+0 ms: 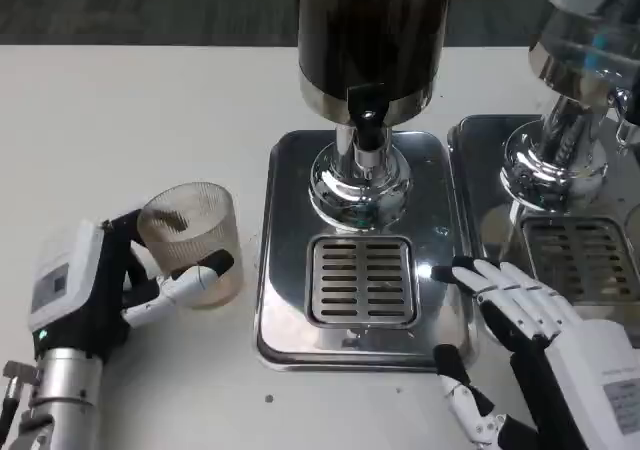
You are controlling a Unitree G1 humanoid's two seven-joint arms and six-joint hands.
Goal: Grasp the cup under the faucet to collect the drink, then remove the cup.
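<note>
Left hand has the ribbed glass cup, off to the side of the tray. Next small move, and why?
Probably carry the ribbed clear glass cup to the robot's right, onto the slotted metal drip grate beneath the black faucet tap. The left hand holds the cup on the white table, beside the steel tray, so nothing could pour into it there. The right hand rests open near the tray's other edge.

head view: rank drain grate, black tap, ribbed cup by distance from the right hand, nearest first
From the right hand:
1. Drain grate, just to its left on the steel tray.
2. Black tap, up and left, under the dark tank.
3. Ribbed cup, far left, past the tray, held by the left hand.
</note>
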